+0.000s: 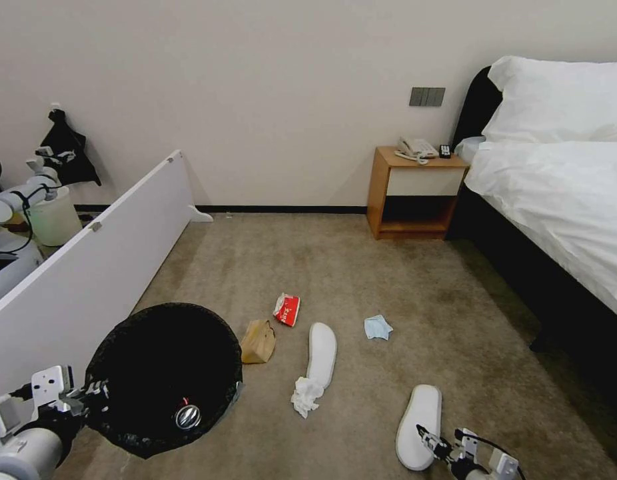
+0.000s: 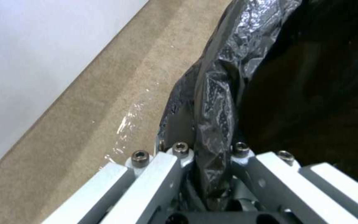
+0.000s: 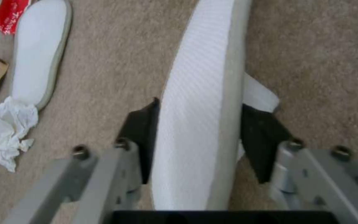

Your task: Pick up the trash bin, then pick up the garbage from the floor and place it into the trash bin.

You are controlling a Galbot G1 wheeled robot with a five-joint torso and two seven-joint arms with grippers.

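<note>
My trash bin (image 1: pixel 165 373): crinkly black liner. Slipper (image 3: pixel 199 102) in my claw: white, fine ribbed texture. Snack packet (image 1: pixel 287 309) red-white, paper bag (image 1: pixel 258 341) brown, mask (image 1: pixel 377 327) pale blue, carpet (image 1: pixel 362 267) beige.

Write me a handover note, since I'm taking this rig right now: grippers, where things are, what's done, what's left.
Left gripper: shut on the black-lined rim of the trash bin, at the robot's front left.
Right gripper: low at the front right, fingers on both sides of the near slipper; whether they have closed on it is unclear.
Done: a crushed can lies inside the bin.
Left on the carpet: the near slipper, far slipper with a tissue at its near end, paper bag, red packet, blue mask.
</note>
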